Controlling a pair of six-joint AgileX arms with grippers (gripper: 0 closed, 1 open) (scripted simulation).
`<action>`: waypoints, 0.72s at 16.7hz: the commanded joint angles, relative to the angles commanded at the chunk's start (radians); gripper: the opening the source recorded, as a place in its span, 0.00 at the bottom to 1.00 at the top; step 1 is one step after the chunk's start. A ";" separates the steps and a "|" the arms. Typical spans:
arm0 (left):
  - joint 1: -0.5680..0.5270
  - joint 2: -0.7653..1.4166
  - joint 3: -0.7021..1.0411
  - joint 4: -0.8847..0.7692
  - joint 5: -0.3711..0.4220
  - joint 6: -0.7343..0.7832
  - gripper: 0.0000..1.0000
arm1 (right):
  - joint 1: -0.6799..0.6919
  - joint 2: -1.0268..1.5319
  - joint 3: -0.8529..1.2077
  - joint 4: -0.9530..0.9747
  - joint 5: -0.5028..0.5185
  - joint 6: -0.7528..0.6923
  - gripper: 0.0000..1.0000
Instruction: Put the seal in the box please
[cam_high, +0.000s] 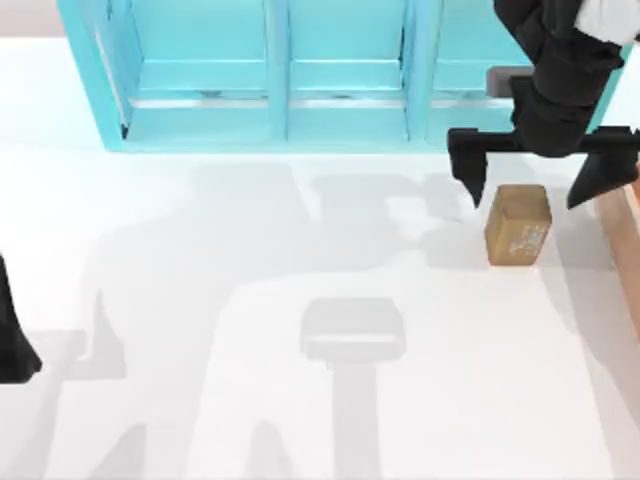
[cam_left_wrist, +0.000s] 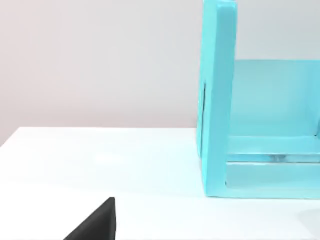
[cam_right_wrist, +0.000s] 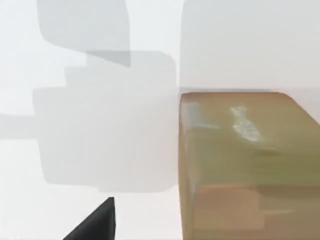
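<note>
Two arms share the white desk (cam_high: 300, 420), and one of them is at work. Along the far edge stands a big turquoise shelf (cam_high: 280, 90) with three compartments, its open fronts facing the desk; the left wrist view sees one end wall and part of a compartment (cam_left_wrist: 260, 130). At the desk's right edge, a strip of the light-brown box (cam_high: 625, 240) comes into the top view, just beside the seal. The seal (cam_high: 518, 225), a small tan-brown block with faint whitish marks on one face, rests on the desk in front of the shelf's right compartment, near the right side; the right wrist view shows it close up (cam_right_wrist: 245, 160), standing on the white surface. Nothing lies between the seal and the box wall, though the shelf front is close behind the spot. The right gripper (cam_high: 540, 180) hangs from the top right, its black arm crossing the shelf's right compartment; its jaws are spread wide apart, one fingertip (cam_high: 474, 185) just beside the seal's far left corner and the other over by the box, so they straddle the block's far end without holding it. The left gripper (cam_high: 15, 350) sits parked at the desk's left edge, well apart from everything; I cannot tell how its jaws stand.
</note>
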 joint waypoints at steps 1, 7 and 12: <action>0.000 0.000 0.000 0.000 0.000 0.000 1.00 | 0.002 0.006 -0.040 0.050 0.000 0.001 1.00; 0.000 0.000 0.000 0.000 0.000 0.000 1.00 | 0.003 0.023 -0.134 0.151 0.000 0.003 1.00; 0.000 0.000 0.000 0.000 0.000 0.000 1.00 | 0.003 0.023 -0.134 0.151 0.000 0.003 0.70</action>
